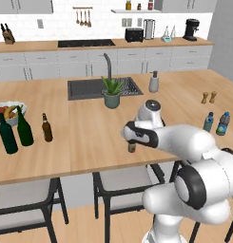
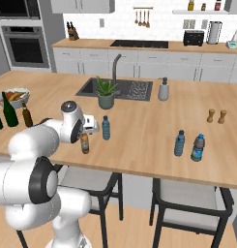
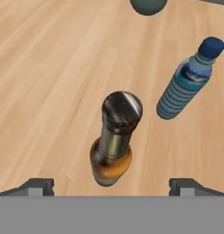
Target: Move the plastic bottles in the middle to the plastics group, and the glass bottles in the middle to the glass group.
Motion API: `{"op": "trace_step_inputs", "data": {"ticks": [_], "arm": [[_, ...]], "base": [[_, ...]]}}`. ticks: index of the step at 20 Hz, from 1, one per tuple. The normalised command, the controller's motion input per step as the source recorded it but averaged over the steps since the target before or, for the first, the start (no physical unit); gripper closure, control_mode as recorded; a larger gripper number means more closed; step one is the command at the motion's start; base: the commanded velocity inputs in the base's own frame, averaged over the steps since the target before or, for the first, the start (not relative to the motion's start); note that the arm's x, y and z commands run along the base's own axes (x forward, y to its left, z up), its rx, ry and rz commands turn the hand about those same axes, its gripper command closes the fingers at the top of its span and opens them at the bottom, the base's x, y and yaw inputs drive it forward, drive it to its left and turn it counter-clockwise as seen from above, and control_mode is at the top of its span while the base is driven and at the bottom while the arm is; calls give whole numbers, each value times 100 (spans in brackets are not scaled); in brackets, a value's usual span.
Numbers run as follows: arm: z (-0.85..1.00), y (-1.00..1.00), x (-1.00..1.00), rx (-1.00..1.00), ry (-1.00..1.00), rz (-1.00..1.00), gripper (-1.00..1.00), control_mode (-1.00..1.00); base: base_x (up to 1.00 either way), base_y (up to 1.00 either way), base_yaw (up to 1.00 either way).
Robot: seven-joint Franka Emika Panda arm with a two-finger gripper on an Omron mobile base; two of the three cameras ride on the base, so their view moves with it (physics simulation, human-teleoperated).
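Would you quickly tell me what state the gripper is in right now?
Gripper: open, holding nothing, poised above the amber beer bottle.

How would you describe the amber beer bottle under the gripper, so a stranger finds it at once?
On the long wooden island, look near the front edge, in front of the potted plant. The amber beer bottle stands beside a small blue plastic bottle; it is brown glass with a pale label.

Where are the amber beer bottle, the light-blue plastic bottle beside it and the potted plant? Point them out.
amber beer bottle (image 3: 111, 153): hand view, on its body.
light-blue plastic bottle (image 3: 184, 89): hand view, on its ribbed body.
potted plant (image 2: 106, 100): right base view, on its pot.
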Motion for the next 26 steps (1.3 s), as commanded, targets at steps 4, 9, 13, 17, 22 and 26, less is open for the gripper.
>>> {"op": "trace_step_inputs", "data": {"ticks": [4,9,13,17,22,26], "arm": [[-16,0,7,0,0,0,-100,-100],[-13,0,9,0,0,0,-100,-100],[-14,0,8,0,0,0,-100,-100],[-10,0,7,0,0,0,-100,-100],[-7,0,8,0,0,0,-100,-100],[-9,0,5,0,0,0,-100,-100]], "base": [[0,0,0],[0,0,0],[0,0,0],[0,0,0],[0,0,0],[0,0,0]]}}
